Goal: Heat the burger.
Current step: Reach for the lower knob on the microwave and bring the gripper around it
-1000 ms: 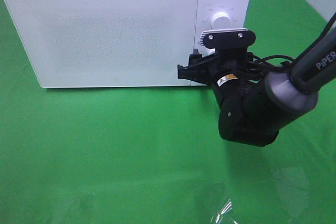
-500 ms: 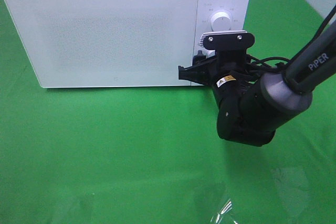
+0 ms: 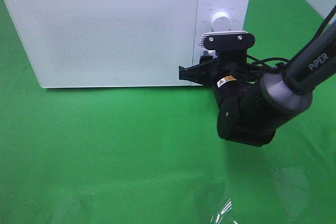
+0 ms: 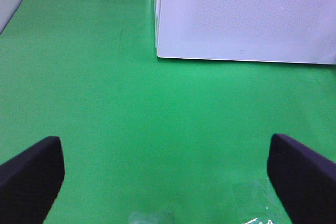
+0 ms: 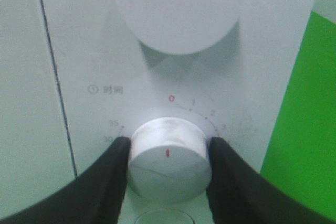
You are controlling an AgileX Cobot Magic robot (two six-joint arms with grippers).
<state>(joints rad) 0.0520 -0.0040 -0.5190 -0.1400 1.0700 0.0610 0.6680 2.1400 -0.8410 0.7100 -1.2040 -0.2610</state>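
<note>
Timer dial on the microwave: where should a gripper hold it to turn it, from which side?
Pinch the timer dial by its round rim, two opposite sides, coming straight at the control panel from the front. It is a short cylinder standing proud of the panel, so only the rim offers purchase. The right gripper flanks it this way.

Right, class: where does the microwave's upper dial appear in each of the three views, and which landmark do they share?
Exterior high: upper dial, right of the white door.
Left wrist: not in it.
Right wrist: the large white disc beside the timer dial, which the right end effector grips.
Shared landmark: that white door, seen in all three views.
</note>
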